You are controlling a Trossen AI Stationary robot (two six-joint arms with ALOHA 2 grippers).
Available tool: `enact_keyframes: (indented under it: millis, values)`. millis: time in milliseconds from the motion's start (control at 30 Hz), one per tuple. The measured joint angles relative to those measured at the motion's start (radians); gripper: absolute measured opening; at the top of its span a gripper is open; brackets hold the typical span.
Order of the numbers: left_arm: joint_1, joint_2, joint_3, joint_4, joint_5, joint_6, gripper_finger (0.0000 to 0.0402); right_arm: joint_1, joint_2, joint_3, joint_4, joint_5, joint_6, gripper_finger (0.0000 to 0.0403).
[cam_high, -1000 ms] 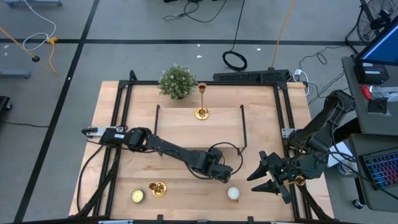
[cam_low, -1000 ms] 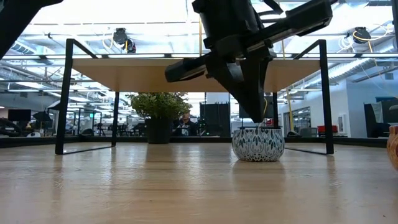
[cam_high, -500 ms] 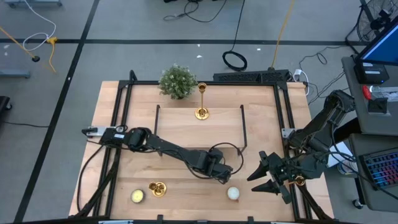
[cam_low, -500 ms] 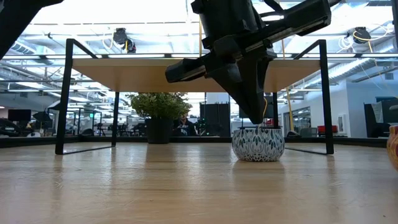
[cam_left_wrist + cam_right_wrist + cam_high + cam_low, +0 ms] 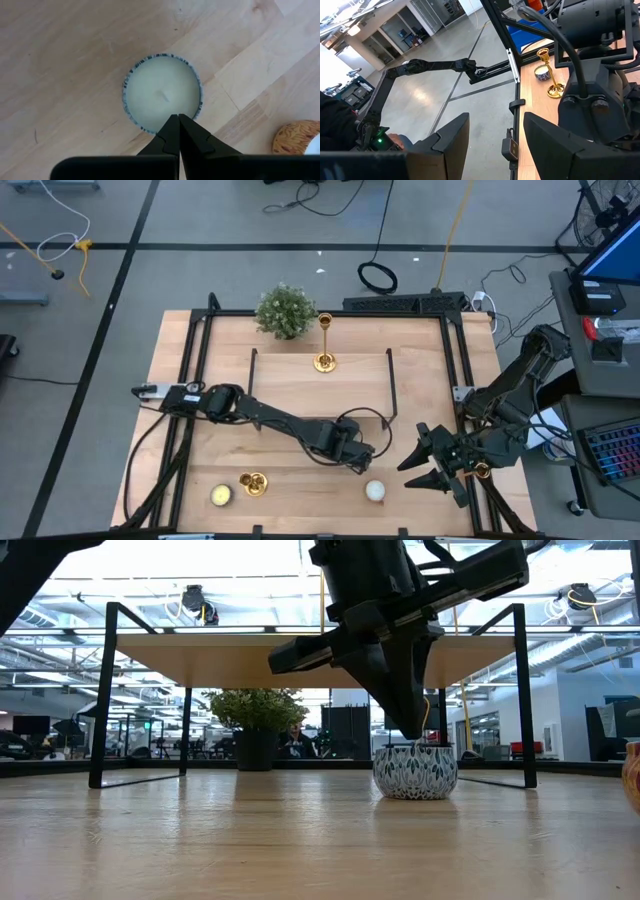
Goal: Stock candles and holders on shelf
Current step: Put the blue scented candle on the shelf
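left arm [image 5: 290, 428] crosses the shelf [image 5: 320, 385] front; one holder [image 5: 324, 345] occupies its back edge

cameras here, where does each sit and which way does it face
High: overhead, straight down on table, both arms.
Low: table height, level under shelf; left arm above candle.
Left wrist: down past shut left claw onto that candle.
Right wrist: past open right claw, off the table edge.
Low and left wrist share the candle.
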Motion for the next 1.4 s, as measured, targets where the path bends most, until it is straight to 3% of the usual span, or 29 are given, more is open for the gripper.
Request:
enact_keyframes:
  millis: [1067,1400]
  values:
    - [0.000,0.004,-0.014,-0.013,0.001,-0.002,0.0001,0.000,0.000,0.000,0.000,0.000,-0.004,0.0187]
    - [-0.007,0.004,-0.014,-0.014,0.072,0.023,0.0001,0.000,0.000,0.000,0.000,-0.005,-0.005,0.0187]
